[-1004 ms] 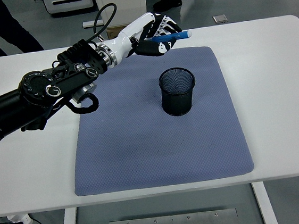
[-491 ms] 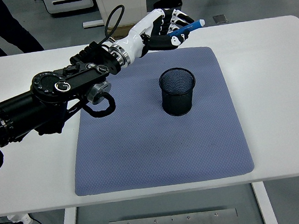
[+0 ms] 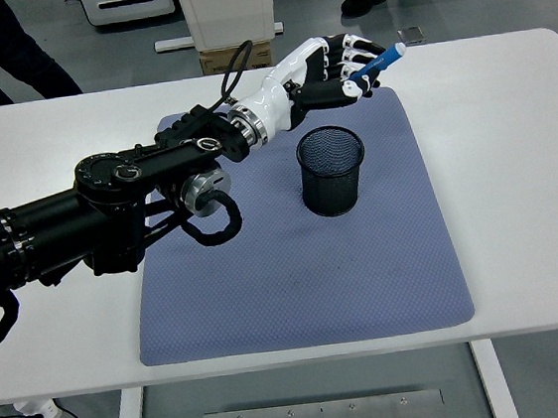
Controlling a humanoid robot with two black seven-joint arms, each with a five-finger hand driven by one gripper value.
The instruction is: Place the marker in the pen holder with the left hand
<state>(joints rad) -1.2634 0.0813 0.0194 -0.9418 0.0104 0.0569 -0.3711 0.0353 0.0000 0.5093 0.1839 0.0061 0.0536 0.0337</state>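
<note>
White table (image 3: 507, 95), blue-grey mat (image 3: 297, 287) on it; people's legs (image 3: 3, 48) behind (partly cropped)

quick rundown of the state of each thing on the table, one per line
marker: held off the table in the left hand, tilted, tip end up and to the right, above and beyond the holder
left hand: fingers curled around the marker
pen holder: upright on the mat, open top, nothing seen in it
mat: lying flat on the table
right hand: not in view
</note>
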